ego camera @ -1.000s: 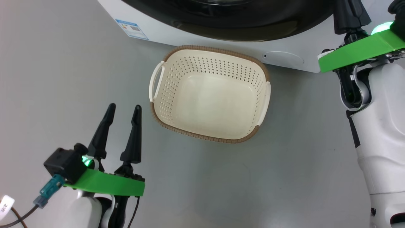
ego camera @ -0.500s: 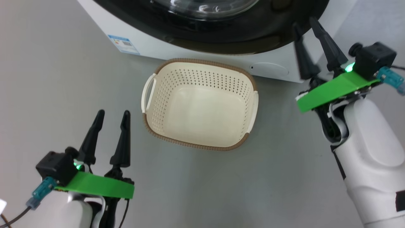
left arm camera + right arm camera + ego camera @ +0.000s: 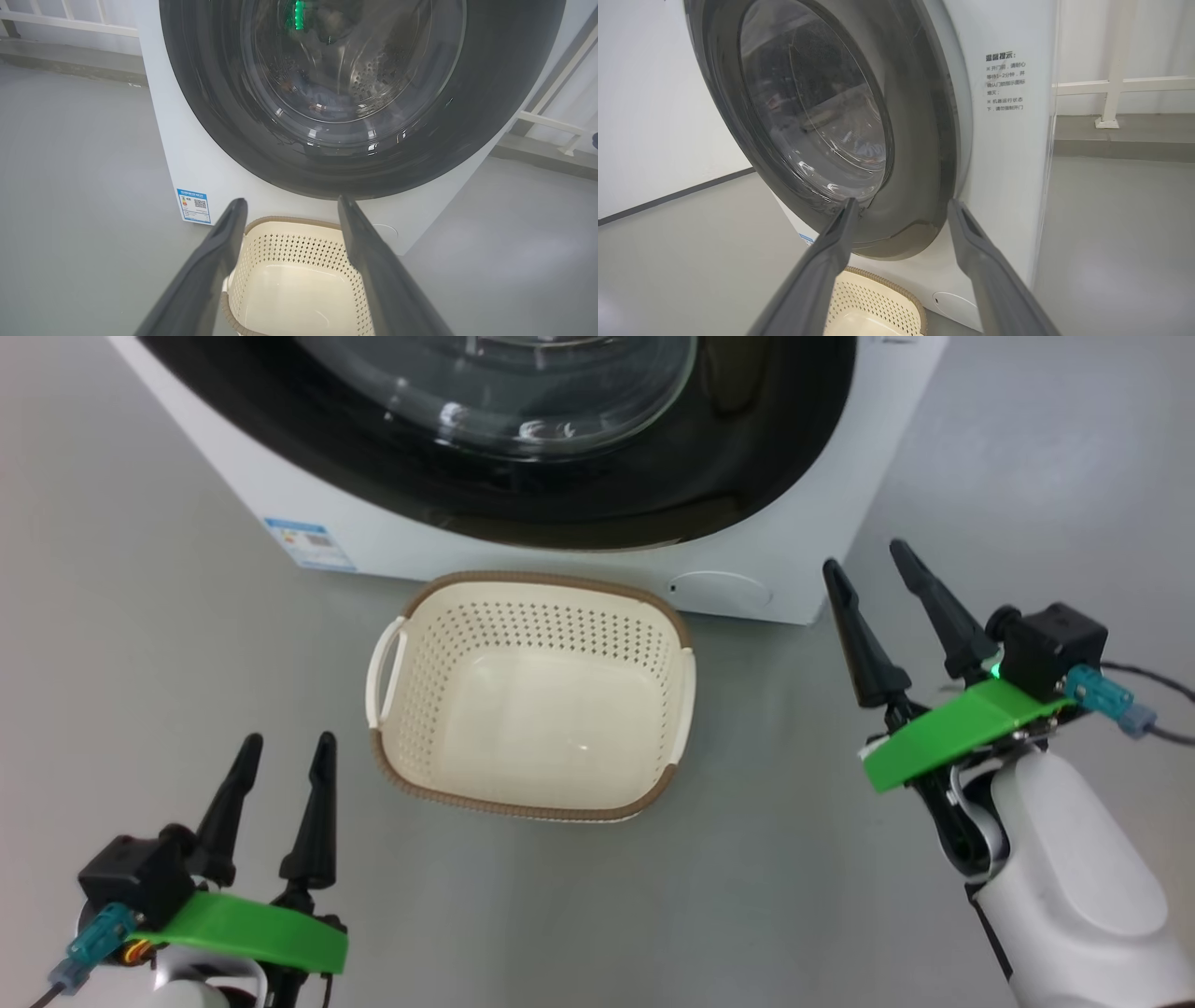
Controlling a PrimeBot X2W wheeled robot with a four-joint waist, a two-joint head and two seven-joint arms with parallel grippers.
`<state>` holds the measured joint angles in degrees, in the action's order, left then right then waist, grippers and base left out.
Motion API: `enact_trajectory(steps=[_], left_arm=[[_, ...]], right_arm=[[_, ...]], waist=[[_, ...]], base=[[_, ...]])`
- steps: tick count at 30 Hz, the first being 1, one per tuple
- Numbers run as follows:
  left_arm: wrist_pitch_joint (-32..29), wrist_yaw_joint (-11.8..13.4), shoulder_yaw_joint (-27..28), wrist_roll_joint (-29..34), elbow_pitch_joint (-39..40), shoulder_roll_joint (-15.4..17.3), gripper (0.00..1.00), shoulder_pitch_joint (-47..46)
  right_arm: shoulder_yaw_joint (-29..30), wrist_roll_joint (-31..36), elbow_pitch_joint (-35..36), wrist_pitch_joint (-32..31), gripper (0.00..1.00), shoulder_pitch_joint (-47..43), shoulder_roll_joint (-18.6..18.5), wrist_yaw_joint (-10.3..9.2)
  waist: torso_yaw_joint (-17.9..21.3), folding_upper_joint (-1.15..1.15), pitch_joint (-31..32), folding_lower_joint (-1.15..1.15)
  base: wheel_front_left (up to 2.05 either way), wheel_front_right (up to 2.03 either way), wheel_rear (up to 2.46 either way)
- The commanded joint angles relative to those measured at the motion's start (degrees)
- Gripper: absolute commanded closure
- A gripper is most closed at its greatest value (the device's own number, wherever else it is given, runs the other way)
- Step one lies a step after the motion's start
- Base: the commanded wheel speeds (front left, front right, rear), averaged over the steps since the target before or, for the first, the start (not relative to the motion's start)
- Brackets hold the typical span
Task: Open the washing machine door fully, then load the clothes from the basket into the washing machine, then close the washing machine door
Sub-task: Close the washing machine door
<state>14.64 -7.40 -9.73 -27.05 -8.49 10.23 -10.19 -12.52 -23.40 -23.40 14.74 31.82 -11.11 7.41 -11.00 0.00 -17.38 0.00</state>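
The washing machine (image 3: 448,546) stands at the top of the head view, and its door (image 3: 747,457) lies flat against the front, black rim around the glass bowl. Through the glass, blue clothes (image 3: 322,100) show dimly in the steel drum. The basket (image 3: 532,581) sits on the floor right before the machine with nothing in it. My left gripper (image 3: 288,739) is open, low and left of the basket. My right gripper (image 3: 864,555) is open by the machine's right corner, apart from the door. The left wrist view has the door (image 3: 420,116) and basket (image 3: 299,252) beyond the open left gripper (image 3: 292,200). In the right wrist view the door (image 3: 915,140) stands past the open right gripper (image 3: 903,201).
A blue label sticker (image 3: 308,543) is at the machine's lower left and a round white flap (image 3: 721,590) at its lower right. Grey floor spreads on both sides. A white railing (image 3: 1111,93) runs behind the machine on the right.
The head camera has tipped up, so the picture has shifted down. My right gripper has come away from the door's right edge, drawn back, and its fingers have spread apart.
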Motion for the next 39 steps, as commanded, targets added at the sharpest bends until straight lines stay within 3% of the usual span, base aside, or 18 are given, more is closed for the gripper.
enact_trajectory(steps=[1, 30, 39], left_arm=[[0.4, -0.1, 2.4, -0.5, 0.9, 1.9, 0.00, 0.1], [0.4, -0.1, 6.5, -0.7, -3.4, 5.4, 0.00, 7.2], [0.4, -0.1, 7.1, -0.9, -3.8, 5.8, 0.00, 9.1]], right_arm=[[-0.9, -0.4, 1.7, 0.3, 0.00, -1.5, 0.4, 0.08], [4.6, -0.5, 4.2, 0.3, 0.00, -19.9, -1.0, 0.08], [6.4, -0.6, 4.7, 0.3, 0.00, -23.8, -1.7, 0.08]], waist=[[1.8, 0.00, 1.7, 0.00], [11.9, 0.00, 10.2, 0.00], [13.2, 0.00, 11.7, 0.00]], base=[[0.00, 0.00, 0.00], [0.00, 0.00, 0.00], [0.00, 0.00, 0.00]])
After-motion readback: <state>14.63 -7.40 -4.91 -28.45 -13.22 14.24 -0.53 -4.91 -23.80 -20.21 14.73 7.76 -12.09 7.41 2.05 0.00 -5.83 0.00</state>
